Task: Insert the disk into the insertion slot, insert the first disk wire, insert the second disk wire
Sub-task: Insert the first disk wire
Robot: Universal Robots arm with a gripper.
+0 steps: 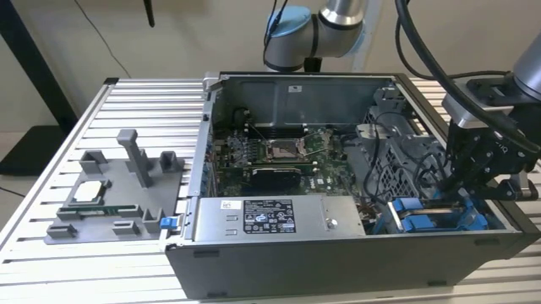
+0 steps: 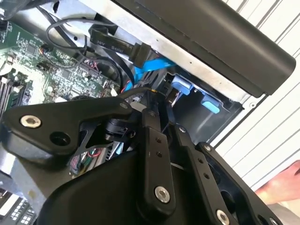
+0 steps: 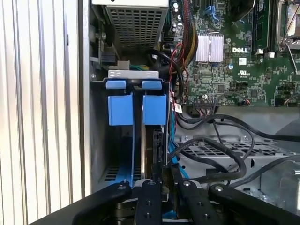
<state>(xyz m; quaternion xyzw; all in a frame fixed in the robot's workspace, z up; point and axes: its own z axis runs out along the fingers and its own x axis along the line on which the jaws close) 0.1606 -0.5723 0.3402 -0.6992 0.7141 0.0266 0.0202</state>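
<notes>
Disk [image 3: 151,145] stands on edge in the slot [image 3: 99,140], at a corner of the case [image 1: 338,259]. Gripper [image 3: 165,177] reaches into the slot. Its fingers [image 3: 151,192] are nearly together, pinching a dark wire plug [image 3: 160,150] just beside the disk's edge.

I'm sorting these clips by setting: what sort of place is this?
Probably a robotics lab or test bench for computer assembly: an open desktop computer case lies on a slatted aluminium table, a robot arm reaches into it, and a grey fixture beside it holds loose parts.
</notes>
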